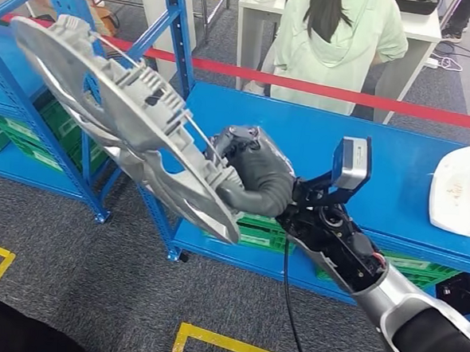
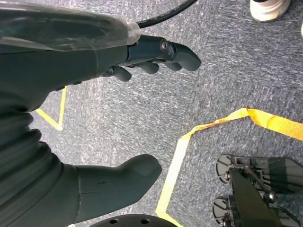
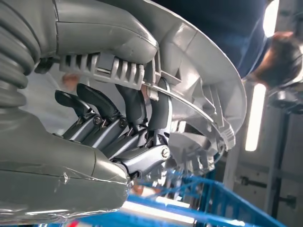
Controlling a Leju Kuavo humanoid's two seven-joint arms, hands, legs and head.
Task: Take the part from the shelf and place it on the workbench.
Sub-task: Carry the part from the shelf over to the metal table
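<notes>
Gripping the large round silver-grey ribbed plastic part at its rim, the right hand holds it tilted in the air in front of the blue metal shelf, its thumb on one side and dark fingers curled against the other. Left hand hangs over grey carpet with yellow tape lines, fingers apart, holding nothing. A white moulded piece lies on the shelf's blue surface, well apart from the held part.
</notes>
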